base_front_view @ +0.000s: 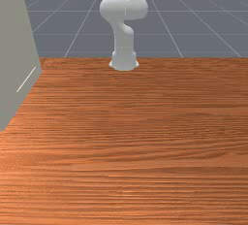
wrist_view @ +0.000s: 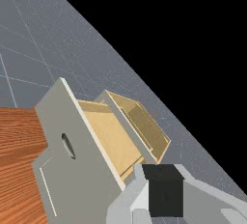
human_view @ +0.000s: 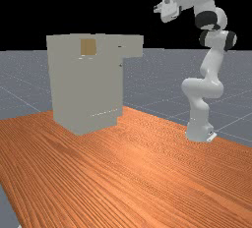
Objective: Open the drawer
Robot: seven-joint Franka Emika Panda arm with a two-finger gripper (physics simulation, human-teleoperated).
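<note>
Black bkgd above grey gridded floor (human_view: 24,84) in far view, orange-brown desk (human_view: 123,173) below. On desk, twd far view's left: grey cabinet (human_view: 88,84), w/ apparent drawer (human_view: 132,46) jutting from the top part, on the side twd the arm (human_view: 212,70). Prob at least part-open already; full travel unclear. Fingers (human_view: 157,9) high up, well apart from drawer; can't tell whether open or shut, how wide, or w/ anything in hold. Step in hand, prob: approach and line-up for a further pull, w/ no contact on drawer now. Next, if more opening needed: lower twd drawer front, find an edge or pull, then draw straight out twd arm base, w/o sideways load. If open enough: just keep clear. Count: 1 arm, 1 desk, 1 cabinet, 1 jutting drawer; in wrist view, 1 oval pull or recess (wrist_view: 68,146) and 2 wood-lined hollows (wrist_view: 108,138), poss both drawers, can't tell.
</note>
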